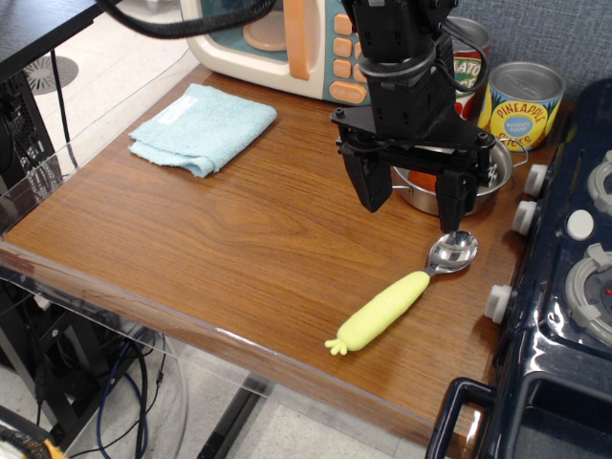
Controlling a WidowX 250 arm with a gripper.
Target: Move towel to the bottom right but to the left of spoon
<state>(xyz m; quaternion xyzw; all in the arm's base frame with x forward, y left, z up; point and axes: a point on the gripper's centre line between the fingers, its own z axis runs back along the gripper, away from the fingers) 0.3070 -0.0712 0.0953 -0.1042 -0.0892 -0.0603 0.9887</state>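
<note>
The tool point(413, 206) hangs spread and empty just above the spoon point(402, 295); moving toward the towel point(204, 127), it would clear the spoon.

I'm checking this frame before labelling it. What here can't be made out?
- Pot contents: hidden behind the hand.
- Tomato can: label mostly hidden behind the arm.
- Toy microwave: top cut off by the frame edge.
- Towel tag: too small to read.
</note>
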